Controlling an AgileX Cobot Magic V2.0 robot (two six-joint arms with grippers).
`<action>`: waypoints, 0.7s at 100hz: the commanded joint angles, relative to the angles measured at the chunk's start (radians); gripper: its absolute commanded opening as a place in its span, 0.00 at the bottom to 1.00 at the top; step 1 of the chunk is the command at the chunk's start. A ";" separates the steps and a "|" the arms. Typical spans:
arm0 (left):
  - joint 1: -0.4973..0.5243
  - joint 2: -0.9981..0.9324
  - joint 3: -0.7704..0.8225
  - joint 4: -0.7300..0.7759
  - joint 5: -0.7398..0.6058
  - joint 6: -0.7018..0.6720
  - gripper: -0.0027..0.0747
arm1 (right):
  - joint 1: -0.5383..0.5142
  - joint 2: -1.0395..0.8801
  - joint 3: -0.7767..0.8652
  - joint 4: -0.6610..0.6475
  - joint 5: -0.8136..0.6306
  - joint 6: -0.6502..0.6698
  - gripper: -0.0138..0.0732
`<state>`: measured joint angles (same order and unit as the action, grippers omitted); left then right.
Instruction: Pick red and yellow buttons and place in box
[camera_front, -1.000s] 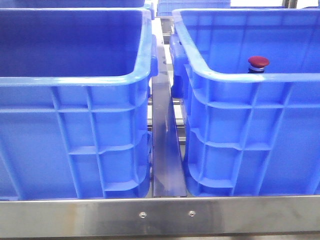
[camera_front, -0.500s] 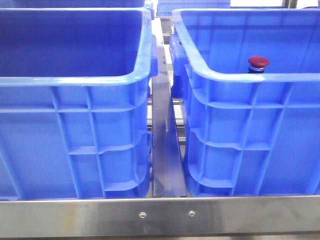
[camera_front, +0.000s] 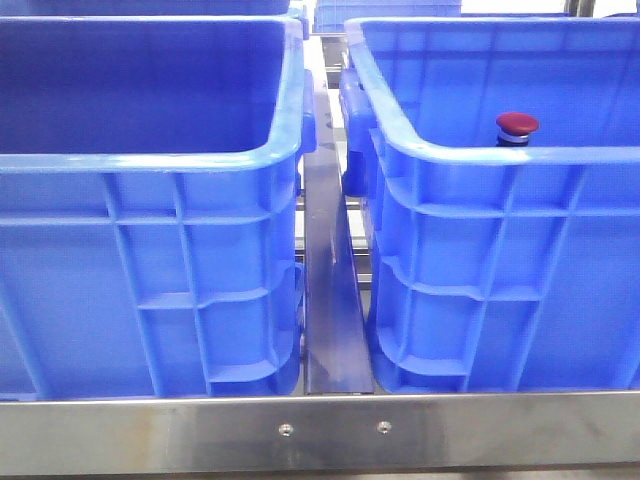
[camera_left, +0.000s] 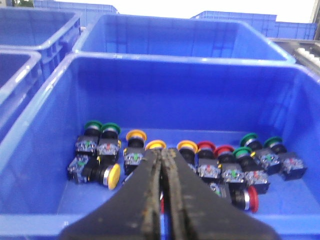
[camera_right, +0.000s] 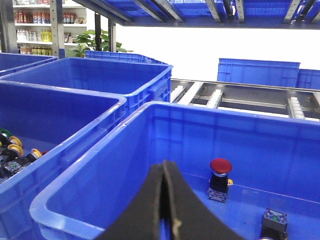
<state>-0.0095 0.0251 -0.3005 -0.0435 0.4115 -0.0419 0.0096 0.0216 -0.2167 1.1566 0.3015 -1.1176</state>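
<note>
My left claw (camera_left: 162, 165) hangs over the near wall of the left crate (camera_left: 45, 100), its two dark fingers pressed flat together with nothing between them, pointing down toward the buttons heaped on the crate floor. Just beyond my tips stands a row of yellow buttons (camera_left: 156, 145), with red buttons (camera_left: 206, 148) to one side of them and green buttons (camera_left: 110, 128) at both ends of the heap; one yellow-capped one lies on its side (camera_left: 114, 175).

My right claw (camera_right: 164, 192) is likewise clenched on nothing, poised above the near rim of the right crate (camera_right: 75, 195). Inside that crate a red button (camera_right: 220, 166) stands upright on its contact block, well apart from my tips, with a second, dark block (camera_right: 273, 224) near it. From the front, that red cap (camera_front: 517, 124) peeks over the crate's rim; neither arm shows there.
</note>
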 joint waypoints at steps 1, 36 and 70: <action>0.002 0.012 0.013 -0.008 -0.113 -0.009 0.01 | 0.000 0.013 -0.026 0.027 -0.044 -0.006 0.05; 0.002 -0.063 0.267 -0.011 -0.372 -0.009 0.01 | 0.000 0.013 -0.026 0.027 -0.044 -0.006 0.05; 0.046 -0.061 0.320 -0.031 -0.347 0.126 0.01 | 0.000 0.013 -0.027 0.027 -0.046 -0.006 0.05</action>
<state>0.0240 -0.0063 -0.0020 -0.0548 0.1407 0.0705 0.0111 0.0216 -0.2167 1.1585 0.2997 -1.1176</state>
